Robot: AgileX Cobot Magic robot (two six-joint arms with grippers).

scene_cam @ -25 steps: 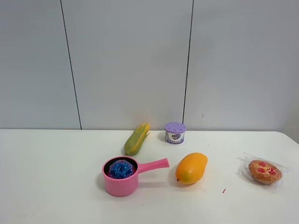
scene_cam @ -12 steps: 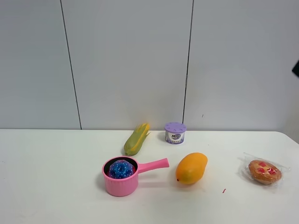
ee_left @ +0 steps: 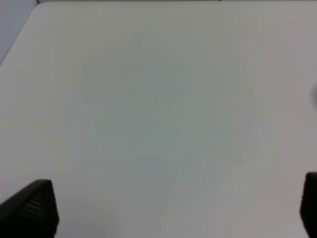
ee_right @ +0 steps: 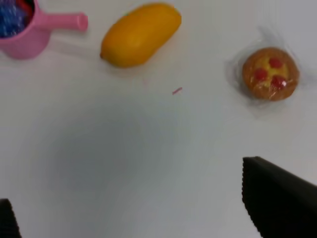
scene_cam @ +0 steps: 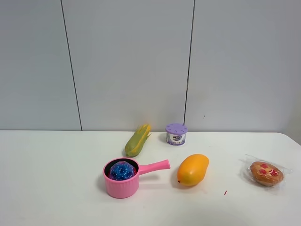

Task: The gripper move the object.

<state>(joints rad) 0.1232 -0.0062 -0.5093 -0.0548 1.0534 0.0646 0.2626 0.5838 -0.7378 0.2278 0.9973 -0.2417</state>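
Object: your bumpy red-and-blue ball (scene_cam: 122, 170) sits inside the pink saucepan (scene_cam: 123, 184) on the table (scene_cam: 56, 188), apparently already delivered there.
Right pincer (ee_right: 148, 208): spread wide, holding nothing, hovering over bare table well short of the mango (ee_right: 140, 33) and wrapped pastry (ee_right: 270, 73).
Left pincer (ee_left: 173, 208): wide apart, holding nothing, parked above blank table.
Judgement: you seem finished; both arms hang clear.

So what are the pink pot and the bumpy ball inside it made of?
The pink pot looks like smooth, matte plastic: one even colour and thick moulded walls. The bumpy ball seems to be soft rubbery plastic with a knobbly, glittery blue and red surface, though I can't be sure.
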